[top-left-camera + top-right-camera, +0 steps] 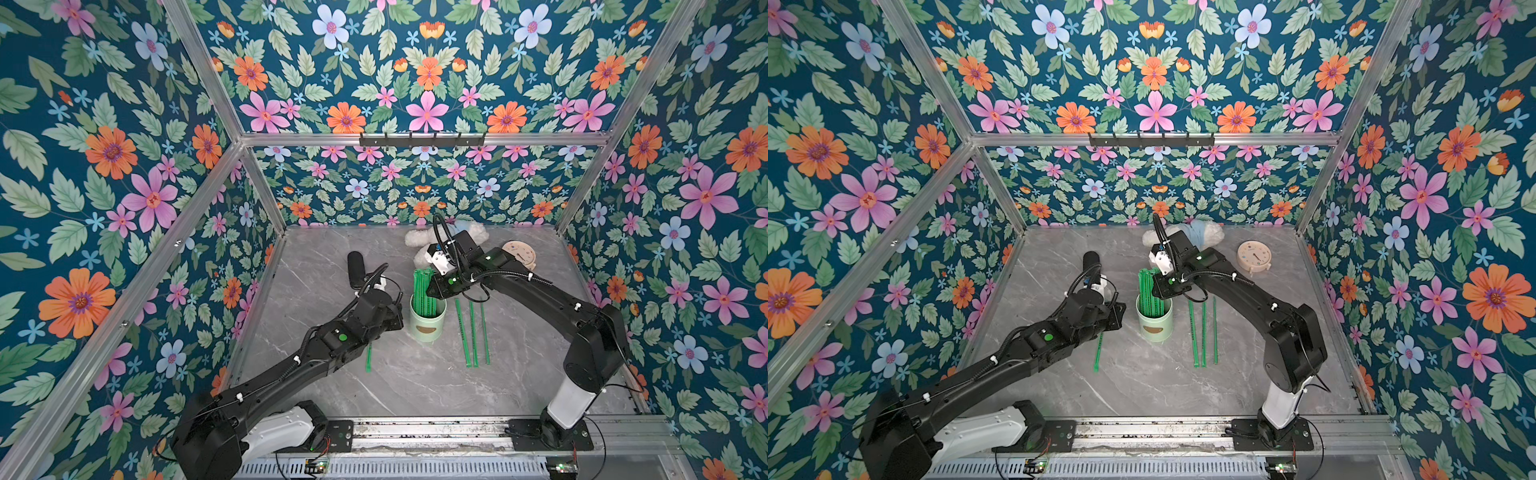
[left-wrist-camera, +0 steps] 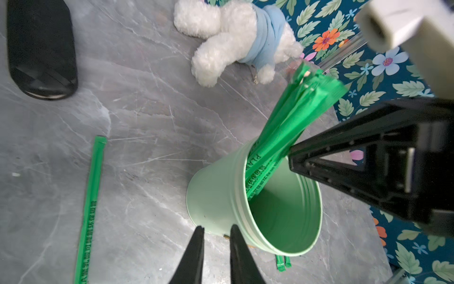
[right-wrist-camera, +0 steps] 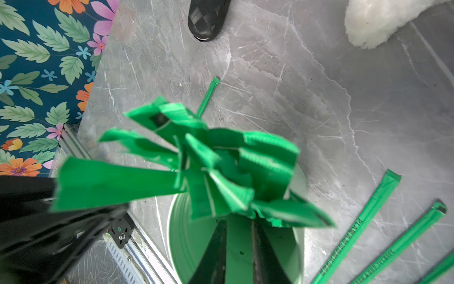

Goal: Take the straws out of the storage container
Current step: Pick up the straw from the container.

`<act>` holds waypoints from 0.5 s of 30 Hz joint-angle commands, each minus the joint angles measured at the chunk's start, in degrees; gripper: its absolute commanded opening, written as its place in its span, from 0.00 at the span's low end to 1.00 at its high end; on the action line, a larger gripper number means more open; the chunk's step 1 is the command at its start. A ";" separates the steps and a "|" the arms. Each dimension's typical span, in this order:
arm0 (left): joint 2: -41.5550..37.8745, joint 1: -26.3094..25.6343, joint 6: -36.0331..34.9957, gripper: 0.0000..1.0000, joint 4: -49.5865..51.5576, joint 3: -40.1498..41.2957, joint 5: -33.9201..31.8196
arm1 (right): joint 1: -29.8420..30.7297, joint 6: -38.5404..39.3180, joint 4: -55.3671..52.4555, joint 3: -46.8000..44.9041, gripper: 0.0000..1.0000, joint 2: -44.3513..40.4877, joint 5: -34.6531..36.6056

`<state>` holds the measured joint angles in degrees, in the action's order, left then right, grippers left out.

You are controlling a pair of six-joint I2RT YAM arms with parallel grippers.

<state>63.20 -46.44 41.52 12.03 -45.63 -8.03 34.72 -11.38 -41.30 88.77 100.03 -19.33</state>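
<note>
**Top views:** the cup (image 1: 428, 326) stands upright mid-bench (image 1: 374, 390). The straws (image 1: 423, 286) in it stand near vertical, bright green with dark print. Three loose straws (image 1: 1203, 332) lie parallel beside the cup, long axes front to back.

**Left wrist:** the left tool (image 2: 216, 228) sits beside the cup wall, jaws narrowly apart and empty.

**Right wrist:** the right tool (image 3: 237, 221) is at the bundle over the cup mouth. Whether it grips cannot be told.

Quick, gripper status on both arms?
Left gripper: slightly open, empty, beside the storage container.
Right gripper: narrow gap, tips in among the straws; whether it grips one cannot be told.
</note>
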 commanded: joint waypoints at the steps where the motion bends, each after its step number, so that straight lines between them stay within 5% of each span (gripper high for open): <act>1: -0.27 0.52 -2.98 0.23 3.93 -2.01 -3.52 | 0.07 1.07 -0.10 0.80 0.21 0.57 0.58; 15: -0.59 2.11 -4.67 0.23 5.19 -3.38 -3.88 | 0.08 1.40 -0.31 1.49 0.11 1.85 0.56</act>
<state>62.92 -44.56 37.52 16.97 -48.80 -10.83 34.72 -11.14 -41.28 90.06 101.93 -19.25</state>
